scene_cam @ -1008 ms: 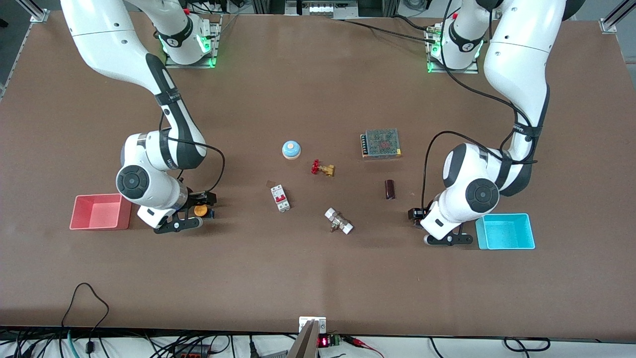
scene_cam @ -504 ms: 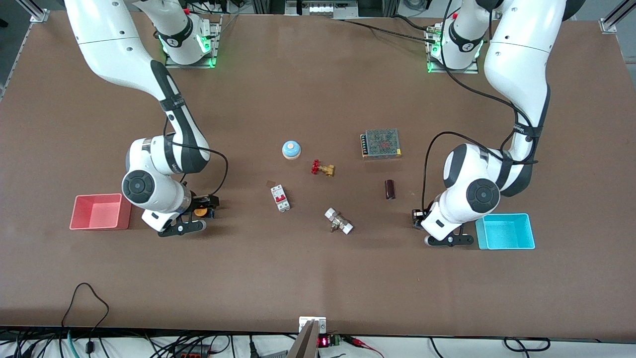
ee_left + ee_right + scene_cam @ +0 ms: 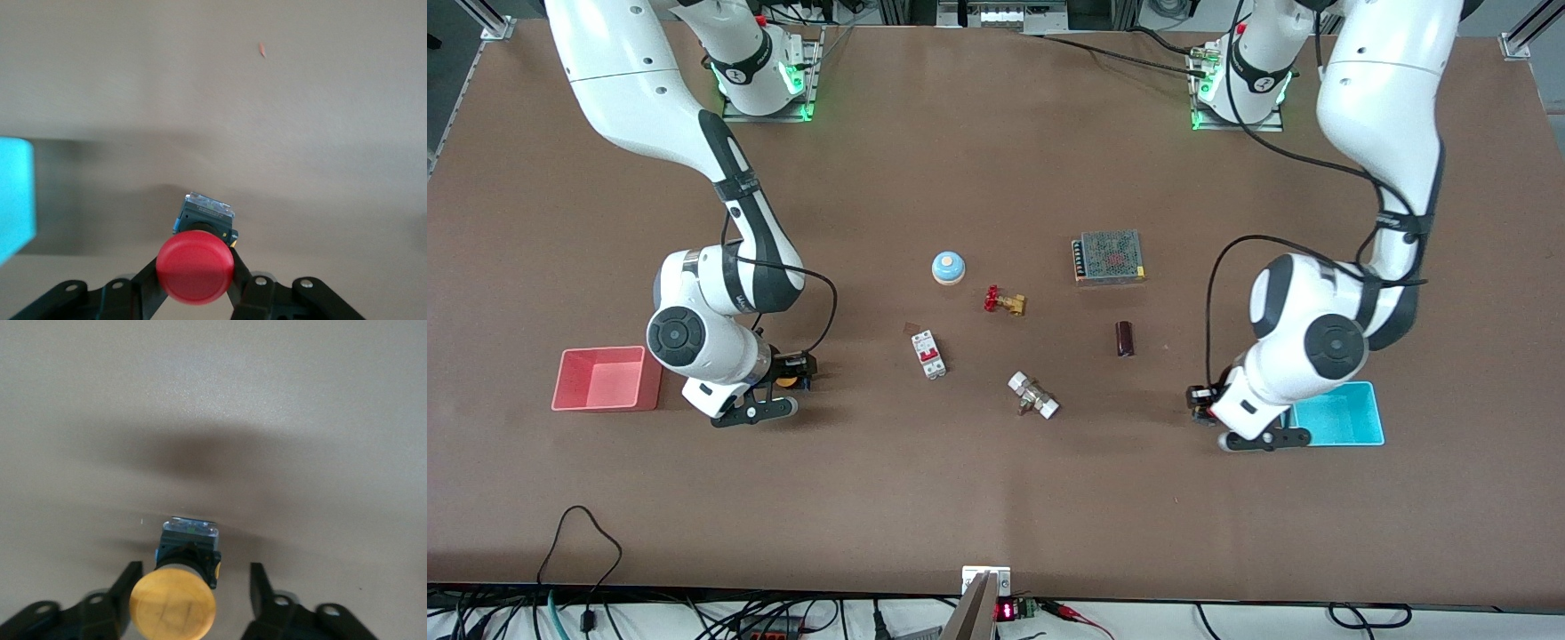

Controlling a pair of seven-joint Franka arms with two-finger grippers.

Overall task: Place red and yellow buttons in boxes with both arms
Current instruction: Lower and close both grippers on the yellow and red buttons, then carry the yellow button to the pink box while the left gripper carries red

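My left gripper (image 3: 1202, 397) is shut on the red button (image 3: 195, 267) and holds it over the table beside the cyan box (image 3: 1347, 418). In the left wrist view, the left gripper (image 3: 200, 248) has its fingers pressed against the button's black base, and the cyan box (image 3: 13, 193) shows at the edge. My right gripper (image 3: 791, 378) is open and straddles the yellow button (image 3: 785, 380), which stands on the table near the pinkish-red box (image 3: 569, 391). In the right wrist view, the right gripper (image 3: 195, 572) has one finger close to the yellow button (image 3: 173, 610) and the other apart from it.
In the middle of the table are a light-blue dome (image 3: 948, 267), a red-handled brass valve (image 3: 1004, 301), a white circuit breaker (image 3: 928, 354), a metal fitting (image 3: 1033, 396), a meshed power supply (image 3: 1109, 256) and a dark cylinder (image 3: 1125, 339).
The left arm has moved with the red button toward the cyan box, and its wrist now covers the box's edge. The right gripper has shifted a little, closing in around the yellow button.
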